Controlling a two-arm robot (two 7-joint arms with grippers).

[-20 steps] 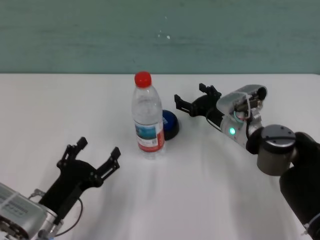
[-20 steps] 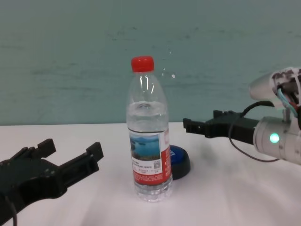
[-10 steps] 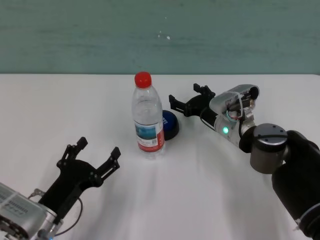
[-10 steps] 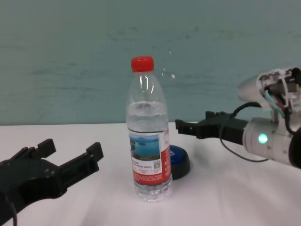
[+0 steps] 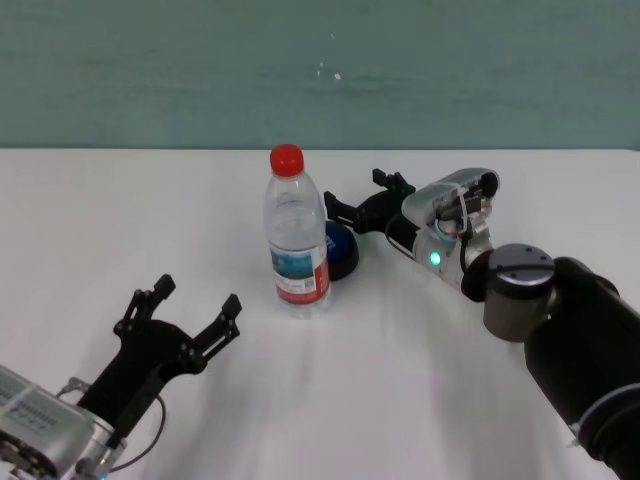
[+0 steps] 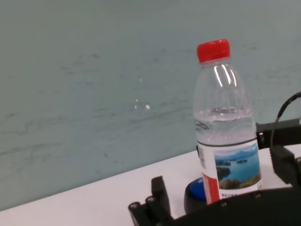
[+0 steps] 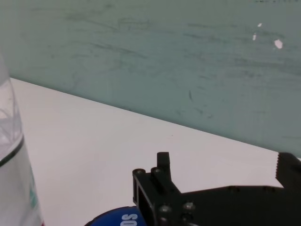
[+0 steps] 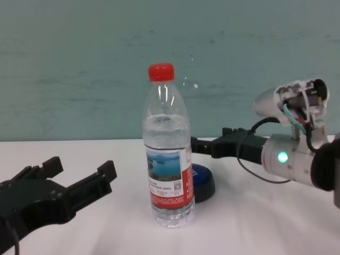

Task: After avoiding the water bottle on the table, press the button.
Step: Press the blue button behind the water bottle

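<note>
The button (image 5: 338,250) sits on the white bench (image 5: 420,400), just behind the water bottle (image 5: 297,235) and partly hidden by it. The right gripper (image 5: 352,209) hovers just above the button, its fingers spread apart and empty. If it drifts sideways while descending, a finger may knock the tall bottle over. The left gripper (image 5: 182,320) rests near the front, fingers spread.

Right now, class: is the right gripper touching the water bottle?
Apart. In the right wrist view, white bench shows between the right gripper and the water bottle.
</note>
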